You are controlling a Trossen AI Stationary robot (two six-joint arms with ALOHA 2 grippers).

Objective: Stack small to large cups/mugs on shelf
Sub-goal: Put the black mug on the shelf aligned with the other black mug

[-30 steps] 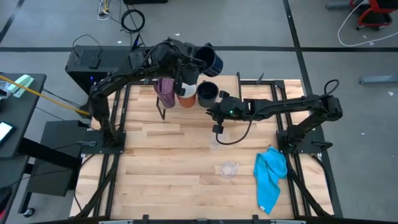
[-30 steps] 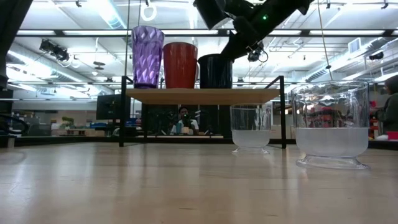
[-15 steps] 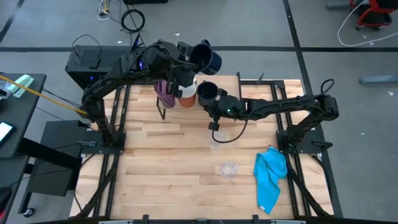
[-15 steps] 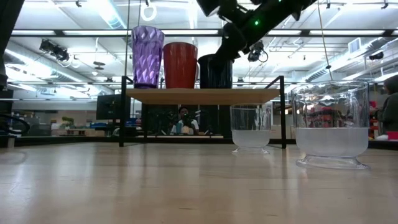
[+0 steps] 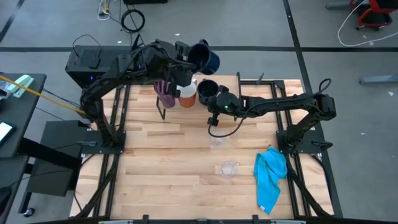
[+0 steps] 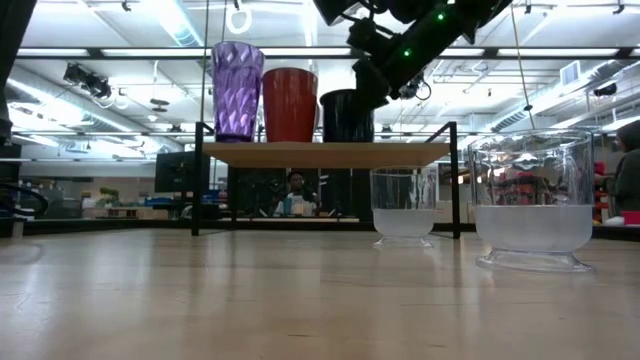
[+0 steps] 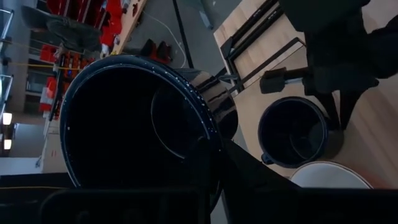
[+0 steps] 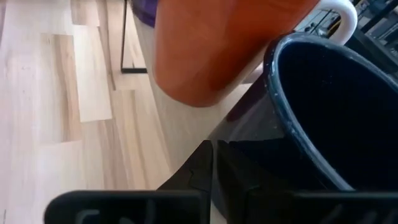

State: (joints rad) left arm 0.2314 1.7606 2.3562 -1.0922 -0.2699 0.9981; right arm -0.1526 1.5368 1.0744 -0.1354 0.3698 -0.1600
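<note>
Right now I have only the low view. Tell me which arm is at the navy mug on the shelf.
Observer: The right arm. Its claw sits against the navy mug on the mug's near side.
Operator: Report the left arm.
Observer: The left claw holds the second navy mug tilted in the air, beyond the far edge of the shelf.
Operator: Name anything on the table that I'm missing.
Observer: A blue cloth lies crumpled near the right arm's base.
</note>
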